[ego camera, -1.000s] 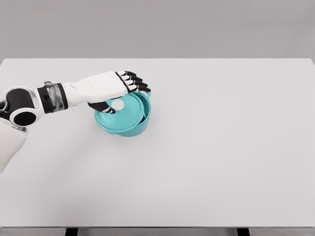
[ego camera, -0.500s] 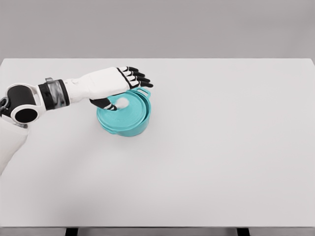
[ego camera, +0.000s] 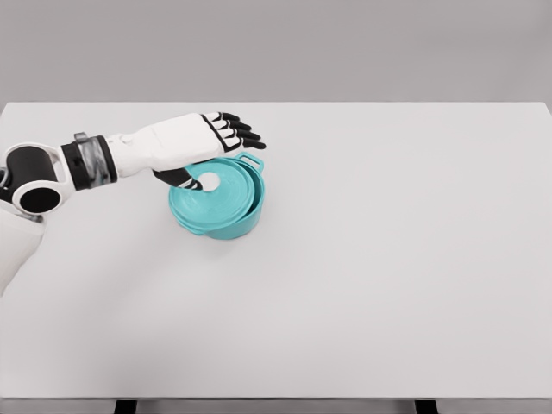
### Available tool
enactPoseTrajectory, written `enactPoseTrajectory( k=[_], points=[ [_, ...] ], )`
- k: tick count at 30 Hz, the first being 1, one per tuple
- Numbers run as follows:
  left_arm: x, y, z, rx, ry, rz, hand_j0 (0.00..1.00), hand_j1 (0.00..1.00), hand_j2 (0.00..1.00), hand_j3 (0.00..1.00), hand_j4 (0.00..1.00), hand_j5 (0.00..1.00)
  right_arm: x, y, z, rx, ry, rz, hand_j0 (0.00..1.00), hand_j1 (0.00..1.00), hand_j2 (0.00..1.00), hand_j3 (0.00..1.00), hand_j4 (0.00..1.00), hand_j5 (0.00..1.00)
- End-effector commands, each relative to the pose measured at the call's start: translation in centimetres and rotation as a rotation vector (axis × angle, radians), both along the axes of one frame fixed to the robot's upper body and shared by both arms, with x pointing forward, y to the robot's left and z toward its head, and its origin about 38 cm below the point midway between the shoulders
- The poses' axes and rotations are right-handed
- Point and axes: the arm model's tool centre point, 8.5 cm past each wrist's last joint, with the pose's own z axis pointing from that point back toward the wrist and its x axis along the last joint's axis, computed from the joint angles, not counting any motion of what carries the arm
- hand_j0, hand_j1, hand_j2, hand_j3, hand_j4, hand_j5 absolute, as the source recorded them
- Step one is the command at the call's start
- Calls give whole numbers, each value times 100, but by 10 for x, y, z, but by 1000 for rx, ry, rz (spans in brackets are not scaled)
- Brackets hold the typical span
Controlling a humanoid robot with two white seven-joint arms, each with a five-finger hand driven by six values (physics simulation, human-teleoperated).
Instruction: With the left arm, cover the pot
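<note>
Broad white table (ego camera: 388,285), teal lid (ego camera: 211,195) askew on pot (ego camera: 233,226), left hand (ego camera: 194,142) spread open above lid's rear edge.

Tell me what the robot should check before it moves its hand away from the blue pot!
1. Lid on the pot: ok, it lies on top.
2. Lid centred: not ok, it sits shifted toward the left, and the pot's rim shows on the right side.
3. Left hand letting go: cannot tell, its fingers are stretched out over the lid, but the thumb is still beside the white knob.
4. Pot upright on the table: ok.
5. Room to pull back: ok, nothing else shows on the table near the arm.
6. Right arm out of the way: ok, it is not in view.
</note>
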Motion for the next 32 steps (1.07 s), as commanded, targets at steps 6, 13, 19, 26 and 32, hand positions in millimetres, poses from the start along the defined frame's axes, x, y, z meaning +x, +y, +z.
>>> enactPoseTrajectory(
  k=[6, 13, 19, 26, 32],
  points=[
    [0, 45, 25, -33, -12, 61, 100, 100, 100, 100, 100, 100, 0, 0, 0, 0, -1, 0, 100, 100, 100, 100, 100, 100],
    [-13, 147, 35, -221, 70, 242, 100, 100, 100, 100, 100, 100, 0, 0, 0, 0, 1, 0, 100, 100, 100, 100, 100, 100],
    [-15, 227, 21, -272, 113, 460, 100, 100, 100, 100, 100, 100, 0, 0, 0, 0, 1, 0, 100, 100, 100, 100, 100, 100],
    [-18, 223, 4, -261, 150, 461, 100, 100, 100, 100, 100, 100, 0, 0, 0, 0, 1, 0, 100, 100, 100, 100, 100, 100],
    [-17, 222, 2, -262, 152, 461, 100, 100, 100, 100, 100, 100, 0, 0, 0, 0, 1, 0, 100, 100, 100, 100, 100, 100]
  ],
)
